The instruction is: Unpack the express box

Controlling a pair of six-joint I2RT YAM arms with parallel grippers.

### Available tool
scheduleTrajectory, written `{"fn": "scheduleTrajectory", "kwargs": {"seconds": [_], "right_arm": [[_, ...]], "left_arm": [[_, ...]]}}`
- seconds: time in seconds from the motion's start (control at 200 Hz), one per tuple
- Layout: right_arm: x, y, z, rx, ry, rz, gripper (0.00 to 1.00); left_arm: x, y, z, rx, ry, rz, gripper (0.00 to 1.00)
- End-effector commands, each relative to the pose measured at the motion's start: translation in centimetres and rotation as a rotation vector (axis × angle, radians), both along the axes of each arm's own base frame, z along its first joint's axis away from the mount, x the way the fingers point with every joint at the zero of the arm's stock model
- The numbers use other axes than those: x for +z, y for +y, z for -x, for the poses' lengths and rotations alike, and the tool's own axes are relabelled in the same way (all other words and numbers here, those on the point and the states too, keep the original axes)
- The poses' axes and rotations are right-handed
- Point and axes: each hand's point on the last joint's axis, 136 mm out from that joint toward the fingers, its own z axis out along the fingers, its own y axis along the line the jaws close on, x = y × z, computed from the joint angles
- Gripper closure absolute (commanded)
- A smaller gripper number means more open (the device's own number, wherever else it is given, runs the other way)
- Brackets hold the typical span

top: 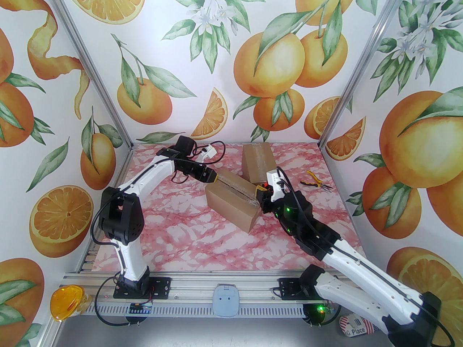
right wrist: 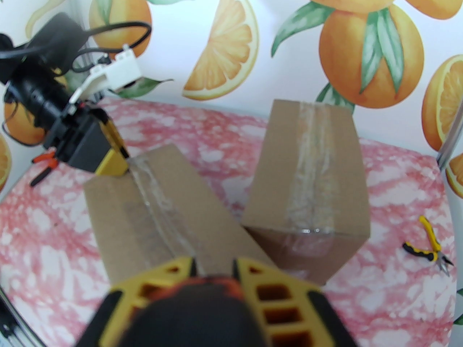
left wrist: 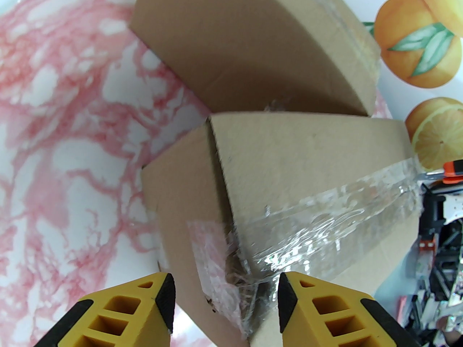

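Partial print "G Place" — striped label, bottom-right corner.

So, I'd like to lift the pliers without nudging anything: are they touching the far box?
Apart. The top view shows pink table between the pliers and the far box.

On the worktop, one box lies between the left tool and the right tool, which grips a cutter. A second box stands beyond that tool, pliers to its right.
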Motion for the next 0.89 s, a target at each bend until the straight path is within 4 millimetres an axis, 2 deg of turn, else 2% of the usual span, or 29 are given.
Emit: {"fn": "scheduleTrajectory", "kwargs": {"seconds": [0.0, 0.24, 0.475, 0.65, 0.886], "right_arm": [[-1.4, -0.5, 0.6, 0.002, 0.048, 0.019, 1.0], [-2.0, -2.0, 2.1, -0.02, 0.068, 0.011, 1.0], [-2.0, -4.0, 2.8, -0.082, 0.079, 0.04, 1.0], [-3.0, -5.2, 2.6, -0.15, 0.105, 0.063, 1.0], [-2.3, -7.8, 2.0, -0.307, 0.079, 0.008, 1.0]], "left_arm": [[-1.6, 0.0, -0.2, -0.003, 0.003, -0.024, 0.55], [-3.7, 1.2, -1.0, 0.046, 0.007, -0.104, 0.73], [-4.9, 2.6, -1.2, 0.079, 0.006, -0.171, 0.8], [-4.9, 3.3, -1.1, 0.092, -0.005, -0.189, 0.83], [-3.8, 4.4, -1.0, 0.145, -0.033, -0.208, 0.87]]}}
